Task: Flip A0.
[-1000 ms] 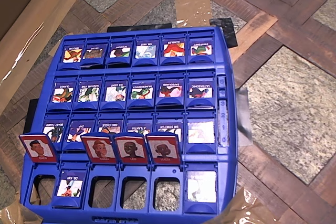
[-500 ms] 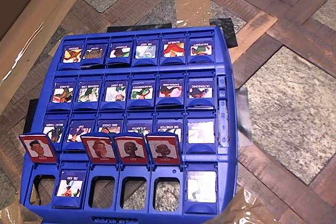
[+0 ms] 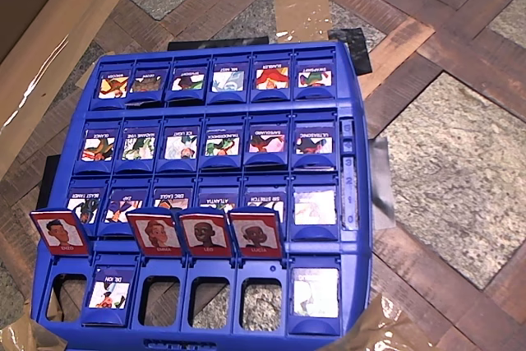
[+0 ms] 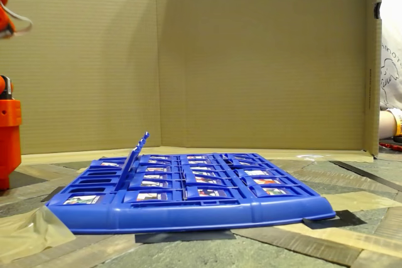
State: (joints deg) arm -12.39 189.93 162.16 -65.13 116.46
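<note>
**A0 standing upright at the lower left of the board, jaws anybody's guess**

A0 is the red-framed tile with the dark-haired guy, and it's tipped up on its hinge at the left end of the bottom row in the overhead view. I can't place it relative to the jaws, and I can't tell if they're loose or clamped either. The orange arm base sits at the left edge of the fixed view, well apart from the board.

The blue game board fills most of the overhead view and lies flat on a patchwork floor, with a cardboard wall behind it. Its top three rows are all tiles folded flat.

In the bottom row, three more red-framed tiles stand up: the red-haired woman, then two darker-haired portraits. The DR. ION tile lies flat in the second slot from the left, just right of A0. The slots below the standing tiles are open cut-outs. A glare-washed tile lies flat in the lower-right slot.
</note>
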